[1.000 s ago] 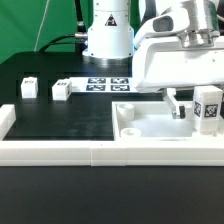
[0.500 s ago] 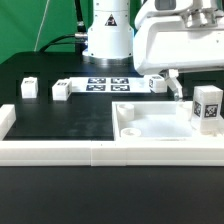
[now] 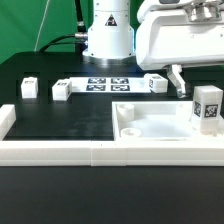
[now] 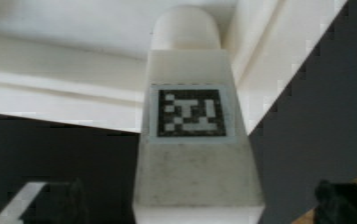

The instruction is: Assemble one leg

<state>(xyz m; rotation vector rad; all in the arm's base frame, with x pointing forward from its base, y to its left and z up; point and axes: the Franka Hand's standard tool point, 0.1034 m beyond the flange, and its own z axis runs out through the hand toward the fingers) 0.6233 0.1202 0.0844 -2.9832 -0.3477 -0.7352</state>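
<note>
A leg (image 3: 207, 108), a small white block with a square tag, stands upright at the right end of the large white panel (image 3: 150, 125). My gripper (image 3: 203, 92) hangs over it, open, with one finger (image 3: 179, 82) showing to the exterior view's left of the leg. In the wrist view the leg (image 4: 196, 120) fills the middle, and my gripper (image 4: 189, 205) straddles it with both fingers (image 4: 33, 202) far out at the sides, not touching it.
Two more legs (image 3: 29, 88) (image 3: 61, 90) lie on the black mat at the exterior view's left, and a third (image 3: 153, 84) behind the panel. The marker board (image 3: 108, 84) lies at the back. A white raised rim (image 3: 60, 150) borders the front.
My gripper has risen from beside the leg's lower part to about its top. The leg stays standing in the panel.
</note>
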